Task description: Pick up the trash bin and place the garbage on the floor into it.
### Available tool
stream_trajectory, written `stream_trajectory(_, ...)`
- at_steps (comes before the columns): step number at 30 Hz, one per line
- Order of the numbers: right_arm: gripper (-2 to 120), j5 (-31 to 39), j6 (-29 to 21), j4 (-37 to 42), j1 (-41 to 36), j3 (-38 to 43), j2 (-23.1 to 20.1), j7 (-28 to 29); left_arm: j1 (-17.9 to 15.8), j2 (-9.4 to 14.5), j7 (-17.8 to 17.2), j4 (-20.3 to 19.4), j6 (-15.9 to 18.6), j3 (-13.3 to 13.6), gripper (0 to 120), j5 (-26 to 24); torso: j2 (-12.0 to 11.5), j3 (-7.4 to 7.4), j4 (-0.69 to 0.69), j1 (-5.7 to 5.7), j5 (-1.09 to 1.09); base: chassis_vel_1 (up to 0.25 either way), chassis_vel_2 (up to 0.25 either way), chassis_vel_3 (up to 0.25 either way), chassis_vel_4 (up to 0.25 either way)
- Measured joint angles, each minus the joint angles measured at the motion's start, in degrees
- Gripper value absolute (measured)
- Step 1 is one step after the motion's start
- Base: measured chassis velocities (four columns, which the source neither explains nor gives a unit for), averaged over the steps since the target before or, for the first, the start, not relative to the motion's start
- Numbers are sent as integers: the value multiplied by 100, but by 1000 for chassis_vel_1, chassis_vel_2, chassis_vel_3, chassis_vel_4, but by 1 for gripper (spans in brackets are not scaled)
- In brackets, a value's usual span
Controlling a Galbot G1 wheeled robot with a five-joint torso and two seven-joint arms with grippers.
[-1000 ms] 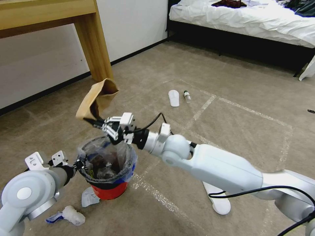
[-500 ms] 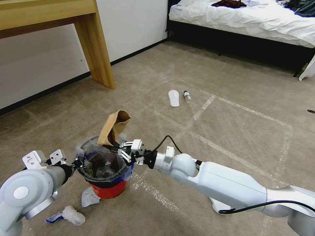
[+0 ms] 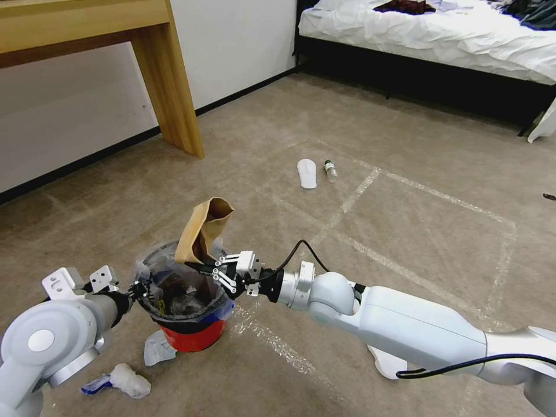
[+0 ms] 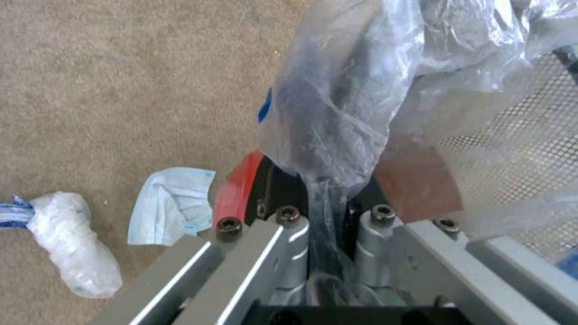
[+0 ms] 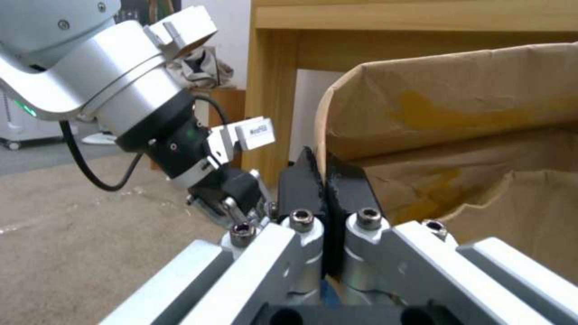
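Observation:
The red trash bin [image 3: 191, 337] with its clear liner sits low at the front left. My left gripper [image 3: 139, 288] is shut on its rim, and the left wrist view shows the fingers [image 4: 289, 198] pinching liner against the red wall [image 4: 236, 192]. Over the bin's mouth, my right gripper [image 3: 196, 267] is shut on the edge of a brown paper bag [image 3: 204, 230], whose lower end dips inside the rim. In the right wrist view the black pads [image 5: 301, 183] clamp the bag [image 5: 469, 117]. The bin holds dark crumpled litter.
On the beige floor [image 3: 405, 220] lie a crumpled white paper [image 3: 131, 380], a pale blue mask [image 3: 155, 348], a white slipper [image 3: 307, 173], a small bottle [image 3: 330, 170] and another slipper [image 3: 387, 366] under my right arm. A wooden table leg [image 3: 171, 87] and a bed [image 3: 428, 35] stand beyond.
My right gripper has come down and towards me with the brown paper bag, from above the bin to its mouth. The left gripper and bin have barely moved.

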Motion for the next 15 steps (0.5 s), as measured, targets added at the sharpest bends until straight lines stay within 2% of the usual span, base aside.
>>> stream_trajectory(15, 0, 21, -46, -62, 143, -237, 44, 68, 50, -21, -8, -111, 3, -20, 4, 8, 0, 0, 0, 0, 0, 0, 0, 0, 0)
